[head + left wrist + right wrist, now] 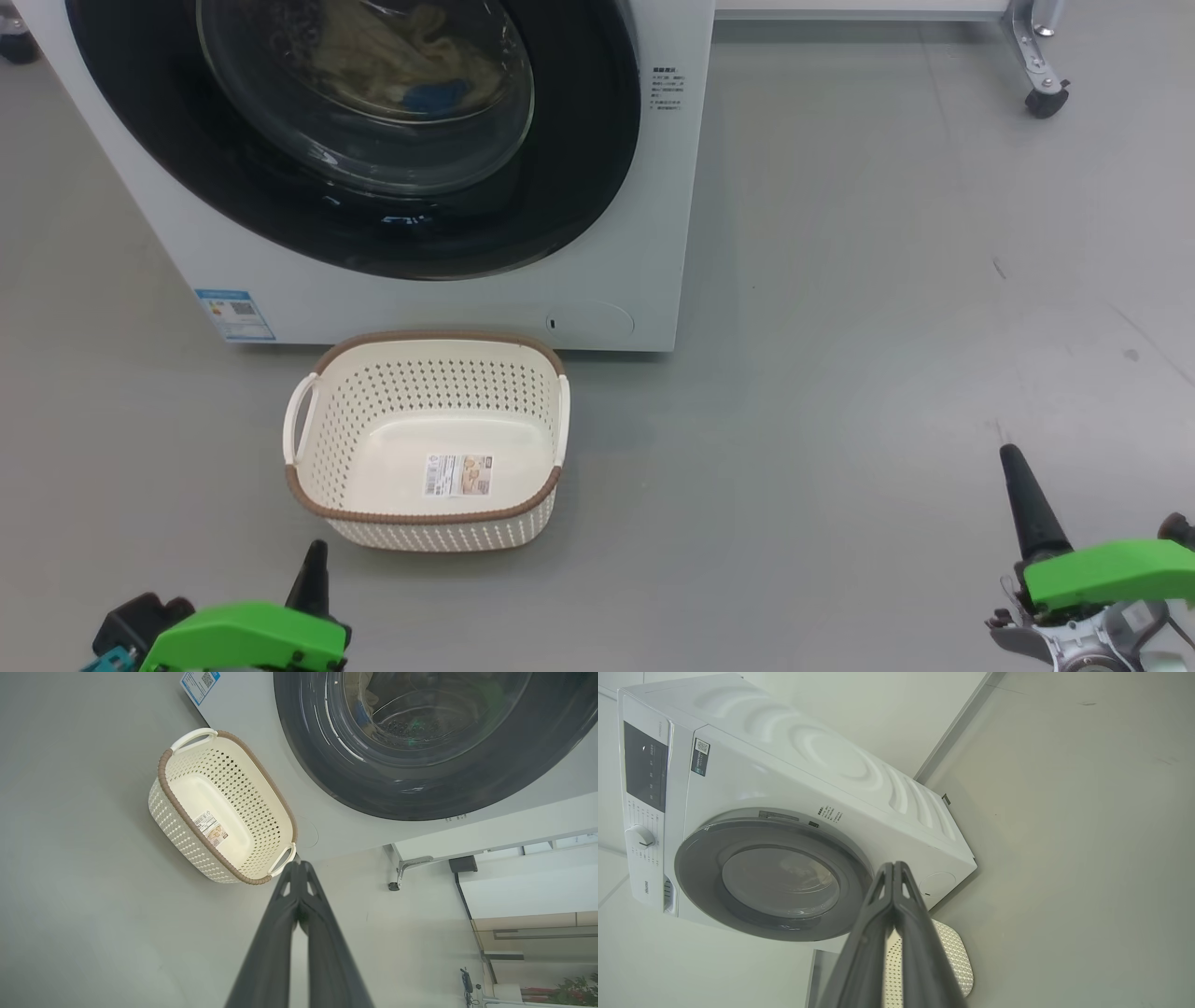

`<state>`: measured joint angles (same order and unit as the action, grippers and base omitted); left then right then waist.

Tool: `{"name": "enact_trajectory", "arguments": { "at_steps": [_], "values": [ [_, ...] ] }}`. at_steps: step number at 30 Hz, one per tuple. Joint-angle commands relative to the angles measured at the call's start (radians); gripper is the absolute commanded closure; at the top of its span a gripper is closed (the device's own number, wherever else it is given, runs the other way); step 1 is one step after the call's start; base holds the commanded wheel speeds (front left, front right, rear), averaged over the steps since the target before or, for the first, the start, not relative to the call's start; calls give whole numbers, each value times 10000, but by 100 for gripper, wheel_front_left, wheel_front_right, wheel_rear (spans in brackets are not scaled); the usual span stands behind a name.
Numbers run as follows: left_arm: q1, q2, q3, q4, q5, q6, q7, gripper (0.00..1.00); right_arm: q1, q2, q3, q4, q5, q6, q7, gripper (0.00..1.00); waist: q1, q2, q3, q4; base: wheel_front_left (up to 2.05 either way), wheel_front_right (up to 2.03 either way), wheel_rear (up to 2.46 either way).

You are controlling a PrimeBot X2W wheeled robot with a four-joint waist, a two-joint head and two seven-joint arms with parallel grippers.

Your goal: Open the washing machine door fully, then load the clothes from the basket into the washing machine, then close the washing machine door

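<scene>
The white washing machine [616,233] stands at the back left with its black-rimmed round door [579,159] shut flat against the front. Behind the glass lie the cream-yellow clothes [392,56] with a blue patch. The cream basket [425,518] sits on the floor just in front of the machine, holding nothing but its label sticker. My left gripper [317,551] is shut, low at the lower left, a little short of the basket's near rim. My right gripper [1010,457] is shut at the lower right, far from both. The door [698,868] and basket [184,842] also appear in the wrist views.
Grey floor [840,327] spreads wide to the right of the machine. A metal frame leg on a caster [1046,93] stands at the back right. A blue label sticker [233,315] marks the machine's lower left corner.
</scene>
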<state>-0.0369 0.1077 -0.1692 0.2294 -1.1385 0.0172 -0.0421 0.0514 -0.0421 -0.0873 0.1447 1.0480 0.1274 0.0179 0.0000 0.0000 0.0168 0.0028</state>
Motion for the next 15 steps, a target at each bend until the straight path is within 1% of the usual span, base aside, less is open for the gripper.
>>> {"name": "enact_trajectory", "arguments": {
  "at_steps": [1, 15],
  "values": [
    [-540, 50, 400, -231, -287, -109, 77, 100, -574, -274, 112, -246, 366, 20, 51, 100, 0, 0, -5, -1, 0, 0, 0],
    [-586, -79, 1073, -112, -1761, -542, 467, 100, -886, -293, 104, 142, 2114, 24, 247, 100, 0, 0, -46, -10, 0, 0, 0]
  ]
}}
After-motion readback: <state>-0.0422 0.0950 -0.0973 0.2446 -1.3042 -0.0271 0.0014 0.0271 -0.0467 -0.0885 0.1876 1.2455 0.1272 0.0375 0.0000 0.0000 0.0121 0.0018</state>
